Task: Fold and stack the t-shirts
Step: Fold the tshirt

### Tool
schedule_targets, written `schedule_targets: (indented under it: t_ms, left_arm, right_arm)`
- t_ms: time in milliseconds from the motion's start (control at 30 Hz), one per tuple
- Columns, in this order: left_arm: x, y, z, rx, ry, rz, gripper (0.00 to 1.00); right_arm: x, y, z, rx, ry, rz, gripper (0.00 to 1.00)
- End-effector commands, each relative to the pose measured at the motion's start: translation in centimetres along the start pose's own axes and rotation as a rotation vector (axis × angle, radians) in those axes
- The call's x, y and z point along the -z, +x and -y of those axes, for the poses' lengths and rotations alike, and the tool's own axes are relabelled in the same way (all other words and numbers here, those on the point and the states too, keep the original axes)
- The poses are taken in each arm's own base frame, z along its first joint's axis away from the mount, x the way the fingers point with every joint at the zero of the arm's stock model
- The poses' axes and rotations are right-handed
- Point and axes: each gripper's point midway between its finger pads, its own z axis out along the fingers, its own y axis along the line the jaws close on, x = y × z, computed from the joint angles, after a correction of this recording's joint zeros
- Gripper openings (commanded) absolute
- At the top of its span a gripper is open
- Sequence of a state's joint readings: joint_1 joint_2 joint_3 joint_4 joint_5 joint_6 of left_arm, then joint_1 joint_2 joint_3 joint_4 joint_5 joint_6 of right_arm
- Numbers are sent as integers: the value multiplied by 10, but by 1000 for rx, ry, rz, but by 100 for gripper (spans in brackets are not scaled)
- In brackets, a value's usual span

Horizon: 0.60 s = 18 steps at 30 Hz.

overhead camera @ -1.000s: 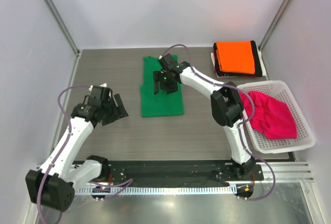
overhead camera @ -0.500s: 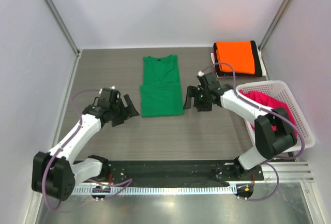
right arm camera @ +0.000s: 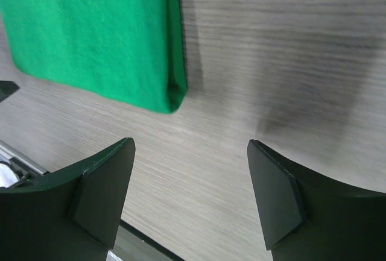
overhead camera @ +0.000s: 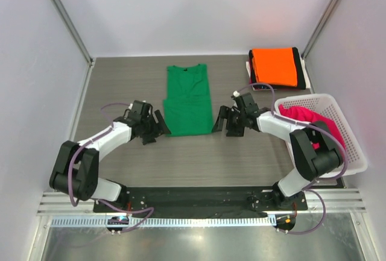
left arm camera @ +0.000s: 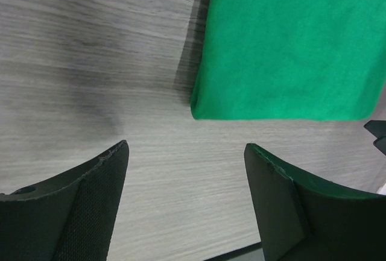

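Jaws spread wide, the left gripper [overhead camera: 155, 129] and right gripper [overhead camera: 224, 124] flank the near corners of the folded green t-shirt [overhead camera: 188, 101] on the table [overhead camera: 120, 86] (neither touches it). Farther right, a pink t-shirt [overhead camera: 313, 131] lies in the basket [overhead camera: 351, 155]; beyond, an orange t-shirt [overhead camera: 274, 66] tops a black t-shirt [overhead camera: 300, 71].

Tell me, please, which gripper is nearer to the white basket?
Right. The right gripper is just right of the green t-shirt, on the same side as the basket; the left gripper is at the shirt's opposite edge.
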<state>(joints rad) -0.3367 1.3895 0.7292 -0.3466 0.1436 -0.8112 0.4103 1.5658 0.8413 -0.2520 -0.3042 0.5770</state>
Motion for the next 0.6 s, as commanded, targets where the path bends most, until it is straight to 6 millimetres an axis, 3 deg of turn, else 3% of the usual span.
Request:
schedule_targets:
  t_ms: [0,200,433,567]
  left_arm:
    - [-9,-8,17,7,64,17,78]
    - [-29,-4,11,25,49,-5,68]
    - [-42,-1,7,39,37,-21,54]
    - [-45,-1,5,40,33,-19,48]
  right_arm:
    - [-10,-8,-13,-13,-74,16,80]
    - [-26,-5,-15,-40,-109,-13,70]
    - [-39,-4,-13,-54,-120,-37,41]
    - [-43,-3,-11,-57,-117,-42,35]
